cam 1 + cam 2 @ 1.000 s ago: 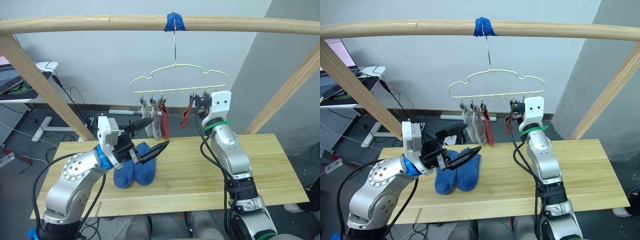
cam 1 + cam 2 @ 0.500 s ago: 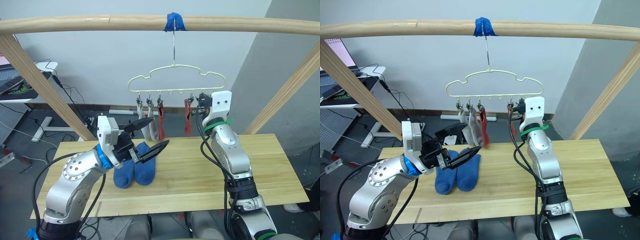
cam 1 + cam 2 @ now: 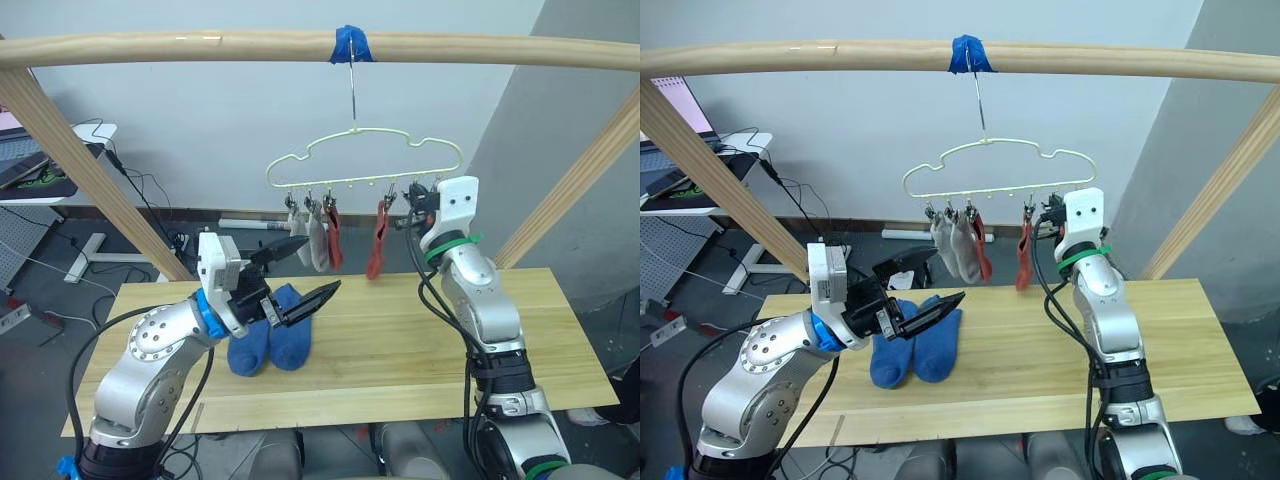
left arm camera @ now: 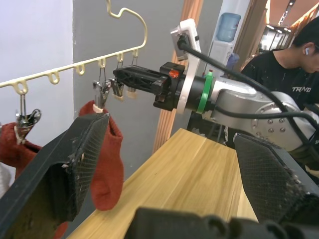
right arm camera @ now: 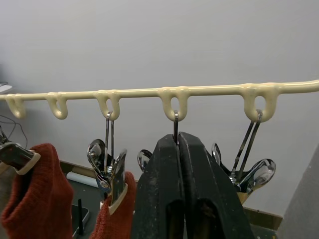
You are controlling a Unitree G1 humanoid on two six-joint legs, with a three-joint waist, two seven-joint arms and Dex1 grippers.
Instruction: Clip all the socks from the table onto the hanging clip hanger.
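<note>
Two blue socks (image 3: 270, 340) lie side by side on the table (image 3: 400, 345), under my left gripper (image 3: 305, 272), which is open and holds nothing. The clip hanger (image 3: 365, 160) hangs by its hook from the pole. Two grey socks (image 3: 952, 245) and a rust-red sock (image 3: 334, 240) are clipped at its left; another rust-red sock (image 3: 377, 240) hangs further right. My right gripper (image 5: 179, 137) is raised to the hanger's right part and shut on a metal clip (image 5: 175, 124), beside that red sock. The left wrist view shows the right gripper (image 4: 144, 79) at the clips.
The round wooden pole frame (image 3: 200, 45) runs overhead, with blue tape (image 3: 350, 43) at the hook and slanted legs (image 3: 90, 170) on both sides of the table. A desk and cables (image 3: 90, 140) stand behind at left. A person (image 4: 294, 64) sits beyond the table.
My right gripper has shifted to the right with the clip, and the hanger has swung right with it. The hanging socks sway. The left gripper stays still and open.
</note>
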